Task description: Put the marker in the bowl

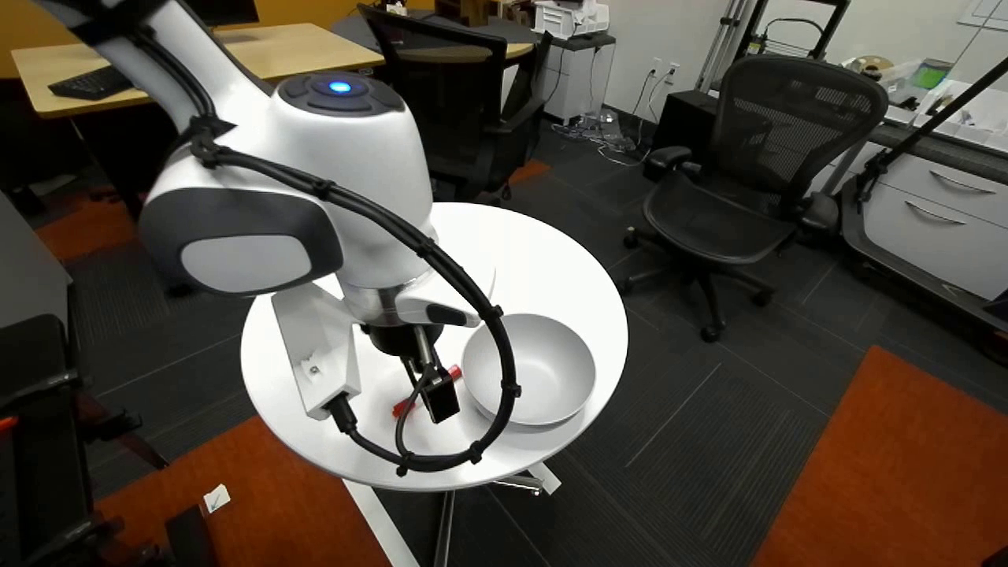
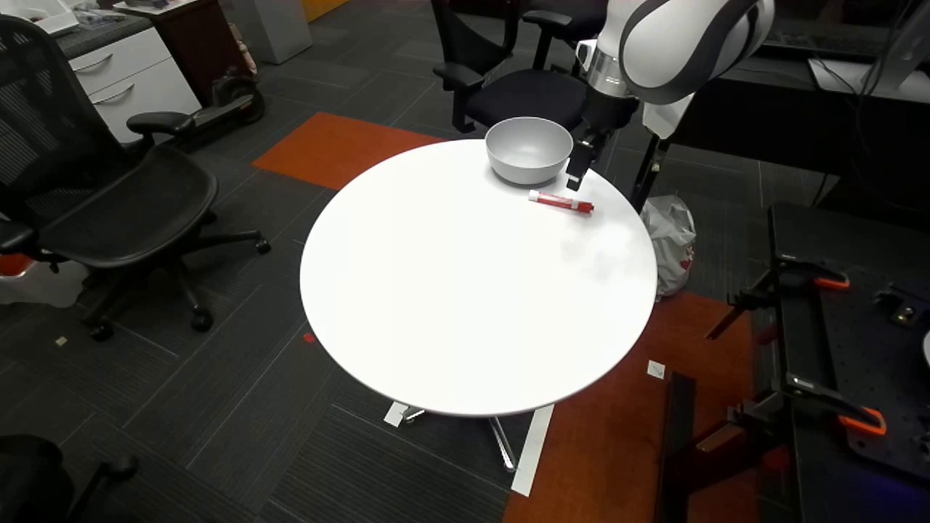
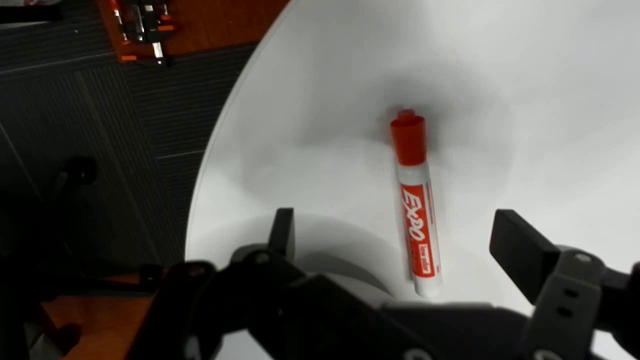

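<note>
Your jaws are spread wide and hold nothing. In the wrist view they stand to either side of the marker (image 3: pixel 418 202), its barrel showing in the gap between them; how high they sit above it, I can't tell from these angles. The marker lies flat on the tabletop (image 2: pixel 465 290), outside the bowl (image 2: pixel 522 171): just beside it, apart, with the white end nearer and the red cap farther off. The bowl stands upright; in an exterior view a cable (image 1: pixel 426 249) crosses in front of part of it. Farther out, a chair (image 1: pixel 756 157) stands apart from the tabletop.

As for progress, you look lined up, but I'd call that the only part done. The pick remains, and so does everything after it: settle around the barrel, grip, lift, carry the marker over the rim, and let go inside.
</note>
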Motion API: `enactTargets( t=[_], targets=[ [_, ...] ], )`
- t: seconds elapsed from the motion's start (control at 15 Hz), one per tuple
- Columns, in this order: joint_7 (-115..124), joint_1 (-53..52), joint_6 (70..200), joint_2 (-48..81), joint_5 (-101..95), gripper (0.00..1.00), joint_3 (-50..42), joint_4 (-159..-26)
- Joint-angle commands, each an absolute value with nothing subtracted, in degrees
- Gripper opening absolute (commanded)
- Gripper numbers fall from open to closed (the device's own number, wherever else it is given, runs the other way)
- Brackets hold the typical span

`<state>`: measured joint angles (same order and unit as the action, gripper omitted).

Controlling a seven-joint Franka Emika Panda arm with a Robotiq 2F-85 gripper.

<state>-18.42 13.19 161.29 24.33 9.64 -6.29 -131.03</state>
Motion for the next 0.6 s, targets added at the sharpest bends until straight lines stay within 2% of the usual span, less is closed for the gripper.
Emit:
enactTargets(
  t=[0.0,0.53],
  targets=[
    [-16.93,14.93,159.72,27.79,7.60,1.00,-4.87,-127.01],
    [-15.59,14.63,158.02,32.54,5.06,1.00,-4.84,-123.15]
  ],
)
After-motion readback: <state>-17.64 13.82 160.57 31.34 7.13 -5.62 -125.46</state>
